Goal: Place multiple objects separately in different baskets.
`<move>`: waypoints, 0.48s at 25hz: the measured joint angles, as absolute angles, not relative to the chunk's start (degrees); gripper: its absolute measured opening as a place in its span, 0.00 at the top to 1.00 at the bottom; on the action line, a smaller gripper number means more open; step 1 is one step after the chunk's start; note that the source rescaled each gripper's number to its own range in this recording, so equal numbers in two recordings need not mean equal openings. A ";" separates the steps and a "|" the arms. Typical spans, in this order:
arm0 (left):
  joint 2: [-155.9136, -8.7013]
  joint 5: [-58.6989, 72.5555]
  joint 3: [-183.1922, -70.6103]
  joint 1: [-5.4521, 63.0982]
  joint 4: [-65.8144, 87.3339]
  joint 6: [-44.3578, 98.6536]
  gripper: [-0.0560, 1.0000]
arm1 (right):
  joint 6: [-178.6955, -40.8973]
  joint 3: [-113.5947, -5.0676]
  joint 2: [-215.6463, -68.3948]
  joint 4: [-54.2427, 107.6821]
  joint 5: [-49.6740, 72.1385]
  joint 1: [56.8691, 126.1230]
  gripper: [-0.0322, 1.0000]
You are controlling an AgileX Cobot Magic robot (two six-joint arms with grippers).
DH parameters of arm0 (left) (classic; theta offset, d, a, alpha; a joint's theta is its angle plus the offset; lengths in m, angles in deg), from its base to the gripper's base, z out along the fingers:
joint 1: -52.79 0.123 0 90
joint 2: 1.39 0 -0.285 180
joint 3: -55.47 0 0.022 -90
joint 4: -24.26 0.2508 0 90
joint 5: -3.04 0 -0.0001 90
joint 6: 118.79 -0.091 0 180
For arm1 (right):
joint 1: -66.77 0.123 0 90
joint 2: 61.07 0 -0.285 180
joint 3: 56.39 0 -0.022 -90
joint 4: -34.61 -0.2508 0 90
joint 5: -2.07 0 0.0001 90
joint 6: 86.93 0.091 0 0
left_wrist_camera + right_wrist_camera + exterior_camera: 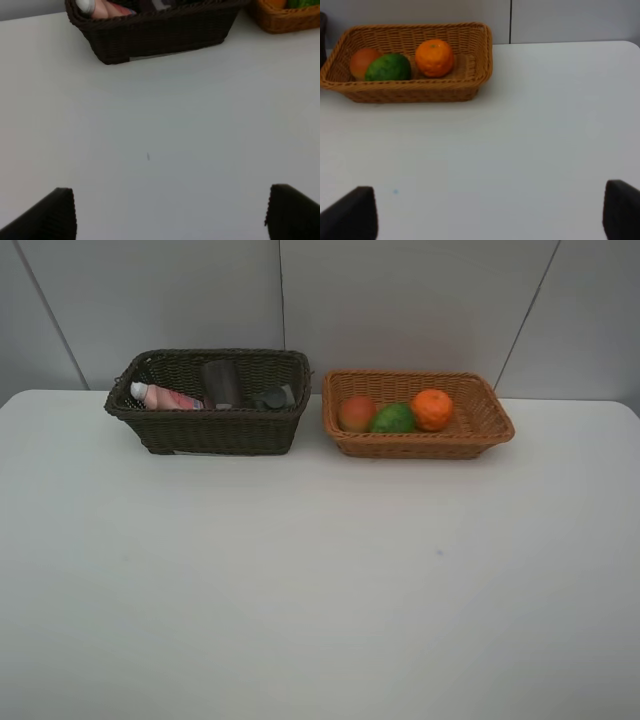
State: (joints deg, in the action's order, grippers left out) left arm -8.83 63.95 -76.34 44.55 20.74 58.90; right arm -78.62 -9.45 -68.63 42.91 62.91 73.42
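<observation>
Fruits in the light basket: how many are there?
3, all in the tan basket: peach-like fruit at its left end, green fruit in the middle, orange to its right. None seems hidden.

I read the counter [320, 590] as smooth, matt white. Both baskets are coarse woven wicker: the dark brown basket [210, 430] dull, the orange-tan basket [420, 443] with a faint sheen. The orange [432, 409] has dimpled skin; the green fruit [394, 419] looks smoother. The pink bottle [170, 397] seems glossy plastic. My left jaws' fingers [47, 217] show ribbed black pads.
</observation>
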 joint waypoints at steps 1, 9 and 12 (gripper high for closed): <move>-8.83 63.90 -76.34 44.55 20.74 58.90 0.01 | -78.62 -9.45 -68.63 42.91 62.91 73.42 0.05; -8.83 63.90 -76.34 44.55 20.74 58.90 0.01 | -78.62 -9.45 -68.63 42.91 62.91 73.42 0.05; -8.83 63.90 -76.34 44.55 20.64 58.90 0.01 | -78.62 -9.45 -68.63 42.91 62.91 73.42 0.05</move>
State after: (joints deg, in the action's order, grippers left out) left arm -8.83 63.90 -76.34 44.55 20.64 58.90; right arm -78.62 -9.45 -68.63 42.91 62.91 73.42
